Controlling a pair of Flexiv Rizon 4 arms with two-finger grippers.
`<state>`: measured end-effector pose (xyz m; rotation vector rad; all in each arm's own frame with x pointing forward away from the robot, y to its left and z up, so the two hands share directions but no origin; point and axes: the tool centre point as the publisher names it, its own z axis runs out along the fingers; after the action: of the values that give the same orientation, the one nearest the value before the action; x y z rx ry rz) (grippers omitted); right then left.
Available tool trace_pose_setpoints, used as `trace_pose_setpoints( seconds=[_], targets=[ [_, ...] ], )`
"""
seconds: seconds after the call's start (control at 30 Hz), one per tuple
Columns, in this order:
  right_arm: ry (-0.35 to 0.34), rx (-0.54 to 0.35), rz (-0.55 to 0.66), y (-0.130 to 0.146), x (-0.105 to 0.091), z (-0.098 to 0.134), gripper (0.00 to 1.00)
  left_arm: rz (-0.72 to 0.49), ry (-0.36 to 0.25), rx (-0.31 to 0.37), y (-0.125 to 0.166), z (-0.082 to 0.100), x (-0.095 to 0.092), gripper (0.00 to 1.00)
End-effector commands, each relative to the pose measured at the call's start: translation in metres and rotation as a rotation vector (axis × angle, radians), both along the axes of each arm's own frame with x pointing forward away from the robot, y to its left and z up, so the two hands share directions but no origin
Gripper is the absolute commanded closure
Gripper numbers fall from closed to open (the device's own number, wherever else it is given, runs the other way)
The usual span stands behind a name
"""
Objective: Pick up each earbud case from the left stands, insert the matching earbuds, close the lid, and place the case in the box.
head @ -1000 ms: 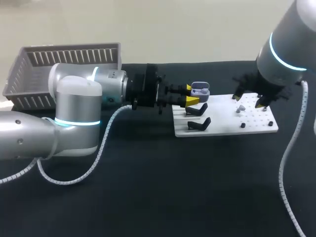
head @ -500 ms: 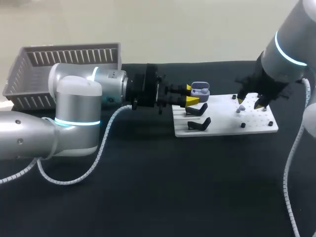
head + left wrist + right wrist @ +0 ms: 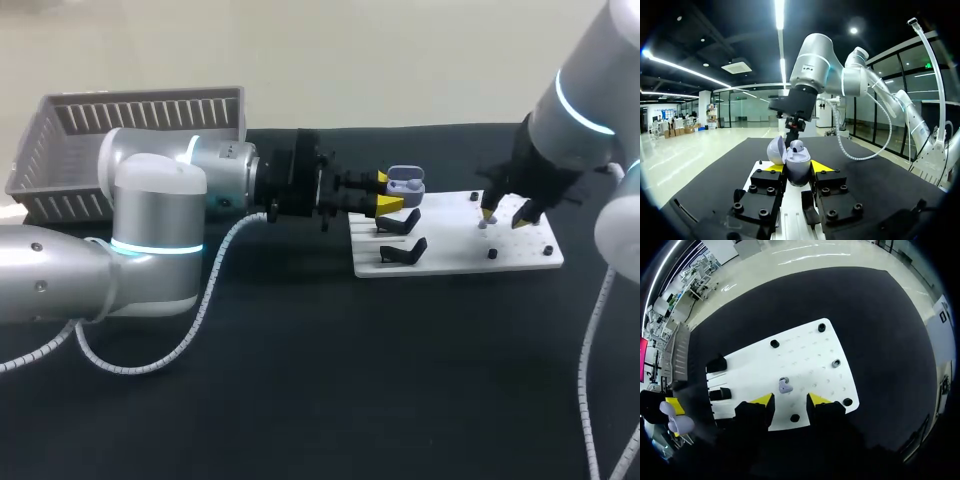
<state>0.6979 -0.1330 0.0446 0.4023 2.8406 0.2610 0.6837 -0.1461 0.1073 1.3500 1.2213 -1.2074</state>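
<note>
While your left gripper clamps the open earbud case by the stands, lower your spread right gripper squarely so both tips straddle the earbud on the white board.

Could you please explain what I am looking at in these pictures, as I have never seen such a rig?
This is a robot with two arms at a black table. One picture looks down from above and behind it; the two round ones come from cameras on its wrists. The left gripper is shut on an earbud case with its lid open. The right gripper hangs open over a small earbud on the white board. Two black stands sit on the board's left part, and a grey box waits at the table's far left.
</note>
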Motion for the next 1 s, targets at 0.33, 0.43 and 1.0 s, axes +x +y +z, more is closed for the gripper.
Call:
trace_pose_setpoints(
  seconds=[0.33, 0.43, 1.0],
  targets=[
    [0.010, 0.022, 0.033, 0.007, 0.014, -0.012, 0.65, -0.002, 0.001, 0.001, 0.000, 0.000, 0.001, 1.00],
    [0.014, 0.029, 0.035, 0.007, 0.015, -0.013, 0.65, -0.002, 0.001, 0.001, 0.000, 0.000, 0.001, 1.00],
    [0.023, 0.046, 0.034, 0.005, 0.014, -0.020, 0.68, -0.002, 0.001, 0.001, 0.000, 0.000, 0.001, 1.00]
  ],
)
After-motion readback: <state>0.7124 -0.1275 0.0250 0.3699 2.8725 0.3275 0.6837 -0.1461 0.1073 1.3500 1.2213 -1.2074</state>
